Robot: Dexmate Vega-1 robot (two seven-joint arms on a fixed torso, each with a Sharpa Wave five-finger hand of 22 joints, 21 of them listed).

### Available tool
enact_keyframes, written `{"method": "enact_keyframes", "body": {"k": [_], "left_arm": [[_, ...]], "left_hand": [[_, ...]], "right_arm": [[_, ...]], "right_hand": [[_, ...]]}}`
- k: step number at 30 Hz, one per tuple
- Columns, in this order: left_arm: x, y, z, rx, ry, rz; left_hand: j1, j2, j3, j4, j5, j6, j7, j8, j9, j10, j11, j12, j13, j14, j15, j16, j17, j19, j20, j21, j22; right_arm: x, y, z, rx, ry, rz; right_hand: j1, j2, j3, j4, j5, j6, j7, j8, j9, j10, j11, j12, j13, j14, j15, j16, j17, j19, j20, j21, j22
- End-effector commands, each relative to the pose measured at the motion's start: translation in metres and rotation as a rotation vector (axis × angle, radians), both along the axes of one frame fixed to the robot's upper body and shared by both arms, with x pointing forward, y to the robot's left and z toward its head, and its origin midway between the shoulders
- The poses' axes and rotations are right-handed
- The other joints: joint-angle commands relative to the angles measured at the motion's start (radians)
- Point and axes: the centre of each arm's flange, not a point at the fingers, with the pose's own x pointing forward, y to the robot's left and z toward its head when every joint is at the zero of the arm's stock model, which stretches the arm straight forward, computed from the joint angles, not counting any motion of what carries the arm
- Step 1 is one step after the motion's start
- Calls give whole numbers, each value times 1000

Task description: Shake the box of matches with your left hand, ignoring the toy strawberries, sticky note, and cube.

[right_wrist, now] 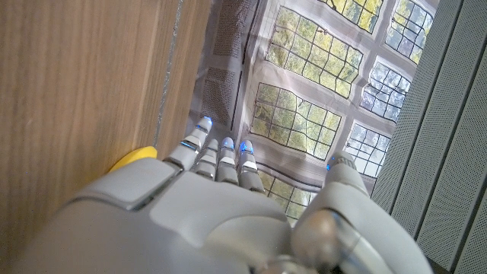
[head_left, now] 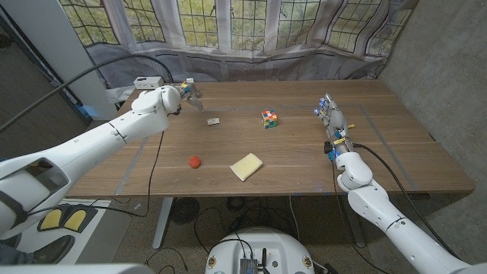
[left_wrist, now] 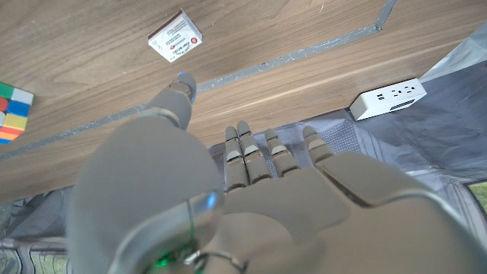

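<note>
The box of matches (head_left: 214, 120) lies on the table (head_left: 304, 164). My left hand (head_left: 186, 93) hovers near it, fingers apart and holding nothing. My right hand (head_left: 332, 118) stands with its fingers apart too.

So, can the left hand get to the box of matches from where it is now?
Probably yes. The left hand hovers open just beyond the box of matches, which lies alone on bare wood. The cube and the strawberry are well apart from it, so nothing seems to block the way.
</note>
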Motion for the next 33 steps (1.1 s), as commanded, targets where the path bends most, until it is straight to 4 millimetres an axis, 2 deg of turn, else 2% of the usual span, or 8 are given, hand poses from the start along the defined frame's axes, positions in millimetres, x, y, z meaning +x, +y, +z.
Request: {"method": "enact_keyframes", "body": {"k": [1,9,19,23,25,33], "left_arm": [[8,-3,4,90,71,20],[13,-7,3,138,105,5],[21,-18,-7,157,83,24],[24,-23,-11,151,97,18],[26,-24,-12,151,89,18],[30,-28,-17,150,83,27]], "left_hand": [[7,-5,-5,7,-4,-5,-5,3,3,-6,-2,-7,3,-6,-2,-4,3,-10,5,-5,3],[21,1,-4,7,-3,-10,-11,2,3,-4,-5,-8,3,-9,1,-4,3,-15,4,-6,3],[-21,-23,-40,29,-8,11,-10,9,3,18,-11,-1,5,-8,5,0,4,-26,5,-5,3],[-34,-25,-51,35,-7,18,1,9,3,22,-6,-1,5,12,15,8,5,-25,5,-3,3],[-40,-24,-61,36,-5,20,21,8,3,35,10,3,5,54,26,19,6,-23,5,0,4],[-39,-23,-67,35,-3,29,50,9,3,45,34,4,4,51,36,13,6,-29,7,-1,4]], "right_arm": [[-3,5,1,-3,-7,-4],[-5,10,2,-6,-5,0],[-9,11,1,-11,-7,-7],[-9,11,1,-14,-8,-10],[-9,11,1,-14,-7,-10],[-9,11,2,-9,-5,-12]], "right_hand": [[13,2,4,-4,-2,11,1,0,4,9,-3,-3,5,0,1,0,5,1,5,-3,4],[14,2,4,-4,-2,12,0,0,4,9,-3,-3,5,0,0,-1,5,-1,5,-4,4],[15,2,4,-5,-3,12,-1,-1,4,12,-2,-3,5,1,0,-1,5,-2,6,-4,4],[16,1,4,-5,-3,12,-1,-1,4,13,-2,-2,5,1,0,-1,5,-2,6,-4,4],[16,1,4,-5,-3,12,-1,-1,4,12,-3,-3,5,1,0,-1,5,-2,6,-4,4],[16,1,3,-6,-3,13,-2,-1,4,13,-2,-3,6,2,0,-1,5,-3,7,-4,4]]}}
